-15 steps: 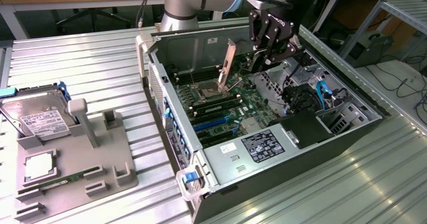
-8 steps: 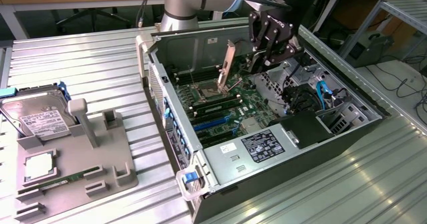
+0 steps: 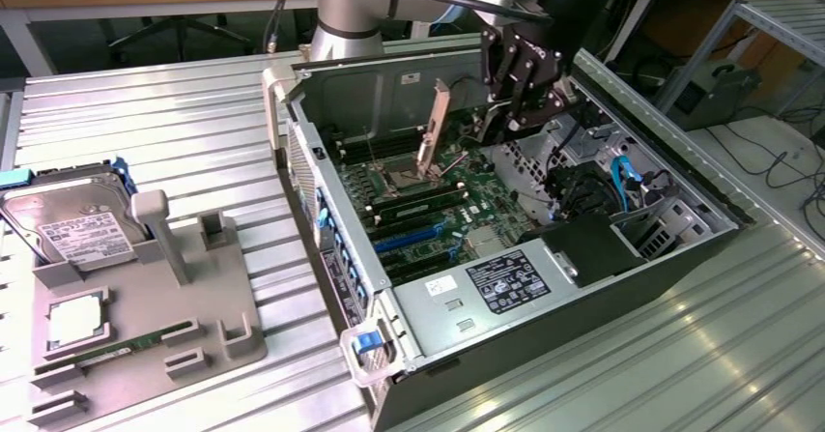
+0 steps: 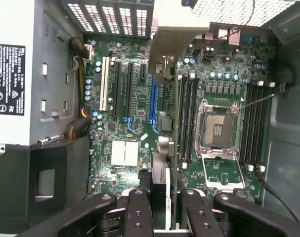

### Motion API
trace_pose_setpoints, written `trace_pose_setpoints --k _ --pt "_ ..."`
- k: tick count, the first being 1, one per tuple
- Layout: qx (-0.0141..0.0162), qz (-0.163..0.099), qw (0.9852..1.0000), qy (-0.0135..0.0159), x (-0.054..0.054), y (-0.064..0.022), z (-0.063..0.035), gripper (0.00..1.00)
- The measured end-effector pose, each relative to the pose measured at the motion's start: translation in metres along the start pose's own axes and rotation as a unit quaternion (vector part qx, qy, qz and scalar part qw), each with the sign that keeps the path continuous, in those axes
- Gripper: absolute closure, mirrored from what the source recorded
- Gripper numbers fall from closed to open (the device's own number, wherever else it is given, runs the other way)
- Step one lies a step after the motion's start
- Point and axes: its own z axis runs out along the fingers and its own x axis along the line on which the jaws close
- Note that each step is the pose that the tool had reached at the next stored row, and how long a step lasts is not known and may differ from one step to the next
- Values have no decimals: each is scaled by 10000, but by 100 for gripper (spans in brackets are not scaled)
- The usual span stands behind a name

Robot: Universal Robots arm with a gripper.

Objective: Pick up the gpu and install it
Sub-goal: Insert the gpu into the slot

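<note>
The gpu (image 4: pixel 165 89) hangs edge-on over the motherboard (image 4: pixel 135 108), pinched in the gripper (image 4: pixel 159 195), with the blue slot (image 4: pixel 151 101) at its nine o'clock. Risk: a tilted card could miss that slot, or scrape the memory sticks (image 4: pixel 187 118).

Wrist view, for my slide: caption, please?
Black gripper holds thin dark graphics card edge-on above green motherboard.

Green motherboard (image 4: pixel 140 106) with blue slots (image 4: pixel 152 98), silver bracket (image 3: pixel 436 128) on dark gpu (image 4: pixel 162 143), black gripper (image 4: pixel 159 210), ribbed grey surface (image 3: pixel 168 113).
</note>
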Motion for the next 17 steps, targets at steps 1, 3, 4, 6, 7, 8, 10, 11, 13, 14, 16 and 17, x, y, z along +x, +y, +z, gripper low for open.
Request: trace_pose_setpoints --k 1,3,4,6,7,8,10,11,13,14,16,17 --pt "1 33 10000 0 0 2 5 72" --pt "1 47 10000 -1 0 7 10 72" --pt "1 48 10000 -1 0 7 12 72" --pt "1 49 10000 -1 0 7 17 72" --pt "1 49 10000 -1 1 7 20 72" --pt "1 50 10000 -1 1 7 22 72" --pt "2 50 10000 -1 1 7 28 72" --pt "2 50 10000 -2 1 7 33 72" --pt "2 49 10000 -1 1 6 42 72" --pt "1 50 10000 -1 1 6 47 72" --pt "1 50 10000 -1 2 6 62 72" --pt "2 50 10000 -1 2 6 69 72"
